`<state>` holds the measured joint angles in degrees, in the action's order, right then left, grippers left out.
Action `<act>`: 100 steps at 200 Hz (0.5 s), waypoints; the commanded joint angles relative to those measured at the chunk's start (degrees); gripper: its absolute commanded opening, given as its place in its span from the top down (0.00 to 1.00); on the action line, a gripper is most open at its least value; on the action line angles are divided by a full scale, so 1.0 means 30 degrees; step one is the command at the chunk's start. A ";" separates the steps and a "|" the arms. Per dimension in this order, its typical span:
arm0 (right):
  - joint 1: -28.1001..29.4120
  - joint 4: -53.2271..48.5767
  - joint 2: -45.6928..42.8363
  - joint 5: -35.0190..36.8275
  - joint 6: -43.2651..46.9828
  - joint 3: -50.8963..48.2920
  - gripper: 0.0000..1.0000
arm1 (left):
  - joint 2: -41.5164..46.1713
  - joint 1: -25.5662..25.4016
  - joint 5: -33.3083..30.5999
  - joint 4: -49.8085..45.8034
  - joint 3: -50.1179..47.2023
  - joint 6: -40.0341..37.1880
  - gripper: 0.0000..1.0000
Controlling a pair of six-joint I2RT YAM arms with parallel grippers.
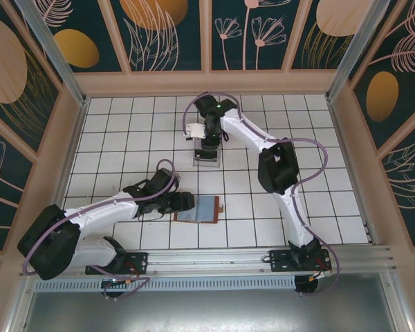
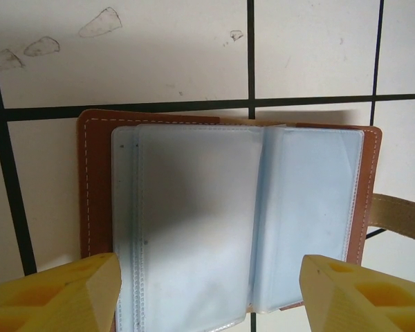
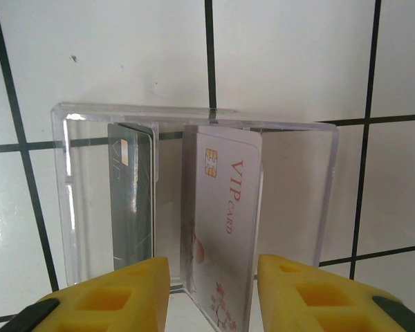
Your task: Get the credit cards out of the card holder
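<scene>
The card holder (image 2: 221,207) lies open on the tiled table, reddish-brown with grey-blue clear sleeves facing up; I see no card in the sleeves that show. My left gripper (image 2: 207,294) is open, its yellow fingers (image 2: 62,294) standing either side of the holder's near edge (image 1: 197,207). Two credit cards stand in a clear plastic tray (image 3: 311,194): a dark grey one (image 3: 133,200) and a white VIP card (image 3: 225,214). My right gripper (image 3: 213,283) hangs over the tray (image 1: 206,158), open, the white card between its fingers with a gap on the left side.
The holder's tan strap (image 2: 401,216) sticks out to the right. Wooden walls (image 1: 207,81) fence the white tiled floor (image 1: 124,131) on the far and both side edges. The arms' rail (image 1: 214,259) runs along the near edge.
</scene>
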<state>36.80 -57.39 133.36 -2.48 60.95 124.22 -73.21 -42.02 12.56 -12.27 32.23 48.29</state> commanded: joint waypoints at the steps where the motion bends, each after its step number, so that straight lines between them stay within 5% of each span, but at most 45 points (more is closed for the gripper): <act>1: -0.0136 0.0145 0.0228 0.0693 -0.0366 0.0220 0.61 | 0.0314 -0.0013 -0.0406 -0.0450 -0.0248 0.0191 0.30; 100: -0.0136 0.1188 0.0020 0.2005 -0.0193 0.0793 0.62 | 0.0389 -0.0004 -0.0458 -0.0450 -0.0225 0.0228 0.30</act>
<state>36.69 -54.76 133.53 1.67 60.75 124.38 -73.10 -42.02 11.68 -12.27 32.18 48.31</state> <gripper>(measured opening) 0.383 0.695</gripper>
